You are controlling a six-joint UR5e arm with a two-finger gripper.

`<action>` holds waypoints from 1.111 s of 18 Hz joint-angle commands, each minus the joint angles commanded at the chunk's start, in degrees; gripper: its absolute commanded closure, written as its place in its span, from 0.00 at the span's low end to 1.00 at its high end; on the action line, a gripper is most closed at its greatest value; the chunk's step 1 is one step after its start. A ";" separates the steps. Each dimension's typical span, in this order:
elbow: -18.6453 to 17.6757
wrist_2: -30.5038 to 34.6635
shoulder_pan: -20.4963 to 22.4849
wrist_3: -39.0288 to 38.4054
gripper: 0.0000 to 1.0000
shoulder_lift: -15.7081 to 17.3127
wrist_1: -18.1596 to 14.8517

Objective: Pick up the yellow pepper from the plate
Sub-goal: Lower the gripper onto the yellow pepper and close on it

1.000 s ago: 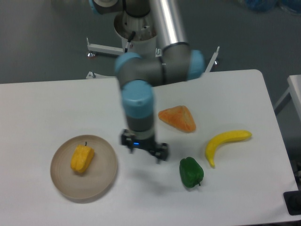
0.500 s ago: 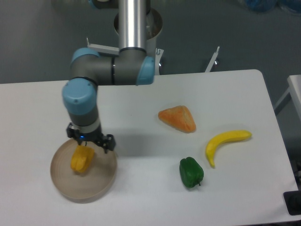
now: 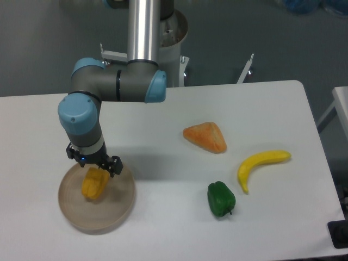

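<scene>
The yellow pepper (image 3: 95,184) lies on the round beige plate (image 3: 117,209) at the front left of the table. My gripper (image 3: 93,168) hangs right above the pepper's far end, its body covering the stem. The fingers point down toward the pepper and are open. The pepper still rests on the plate.
An orange triangular wedge (image 3: 206,136) lies mid-table. A yellow banana (image 3: 261,163) lies to the right. A green pepper (image 3: 221,199) sits near the front. The arm's base (image 3: 163,32) stands behind the table's far edge.
The arm has swung left from the middle of the table to above the plate, and in the last half second shifted a little further left over the pepper.
</scene>
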 joint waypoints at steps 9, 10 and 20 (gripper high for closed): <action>0.00 0.00 -0.53 0.00 0.00 -1.32 0.26; -0.09 0.00 -0.61 0.00 0.00 -1.41 0.26; 0.53 -0.18 -0.61 0.27 0.56 -1.58 0.26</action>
